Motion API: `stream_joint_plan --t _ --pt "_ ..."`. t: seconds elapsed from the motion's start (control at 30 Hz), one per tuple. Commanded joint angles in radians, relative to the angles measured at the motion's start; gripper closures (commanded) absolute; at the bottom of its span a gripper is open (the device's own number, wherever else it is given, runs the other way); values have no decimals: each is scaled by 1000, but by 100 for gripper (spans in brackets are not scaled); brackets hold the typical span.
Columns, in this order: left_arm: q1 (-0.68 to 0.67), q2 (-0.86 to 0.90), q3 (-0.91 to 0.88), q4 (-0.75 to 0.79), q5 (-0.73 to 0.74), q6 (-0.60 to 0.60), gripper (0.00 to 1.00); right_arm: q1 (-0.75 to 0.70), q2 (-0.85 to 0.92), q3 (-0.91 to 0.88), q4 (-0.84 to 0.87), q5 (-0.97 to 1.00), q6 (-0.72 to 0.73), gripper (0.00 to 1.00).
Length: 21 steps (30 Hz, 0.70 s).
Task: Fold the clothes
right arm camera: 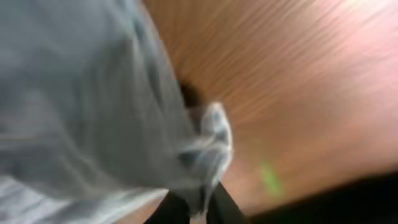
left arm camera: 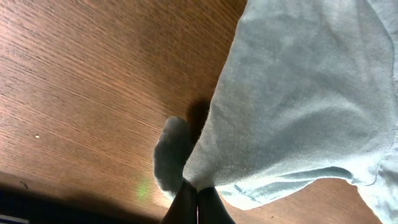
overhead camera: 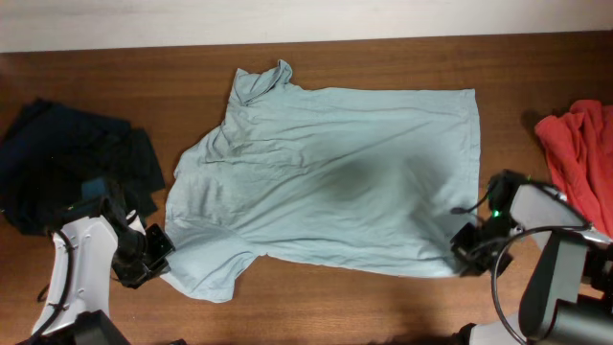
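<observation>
The pale grey-blue T-shirt [overhead camera: 335,182] lies spread flat on the wooden table [overhead camera: 383,297], collar at the left. My left gripper [overhead camera: 158,251] is at its front left sleeve. In the left wrist view that gripper [left arm camera: 198,190] is shut, with the sleeve edge [left arm camera: 186,168] pinched between its dark fingers. At the shirt's front right corner is my right gripper [overhead camera: 464,251]. The right wrist view is blurred, and there the gripper [right arm camera: 198,204] is closing on a bunched corner of the hem [right arm camera: 208,146].
A navy garment [overhead camera: 67,163] lies crumpled at the table's left edge, behind my left arm. A red garment [overhead camera: 582,144] is heaped at the right edge, behind my right arm. Bare wood runs along the front edge.
</observation>
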Motion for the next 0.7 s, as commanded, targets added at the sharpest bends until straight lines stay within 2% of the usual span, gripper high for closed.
stream_joint_plan --t 0.0,0.17,0.3,0.47,0.53,0.57,0.6,0.63,0.67 --pt "8 -14 13 -2 -15 13 99 -23 3 153 -71 268 13 87" --pt "8 -14 13 -2 -15 14 99 -92 3 298 -158 384 13 85" --pt "8 -14 13 -6 -15 21 99 -127 4 309 -182 375 2 78" --pt "8 -14 13 -40 -10 24 98 -128 4 310 -193 376 2 78" --pt "8 -14 13 -45 13 24 78 -127 4 310 -179 354 0 78" --pt "8 -14 15 -49 23 24 65 -124 3 310 -166 299 -35 73" --pt "8 -14 19 -52 34 29 60 -124 4 312 -146 222 -92 66" --pt "8 -14 29 -56 73 63 58 -124 4 312 -111 90 -172 55" --pt "8 -14 36 -60 94 81 57 -124 3 312 -89 -6 -222 52"
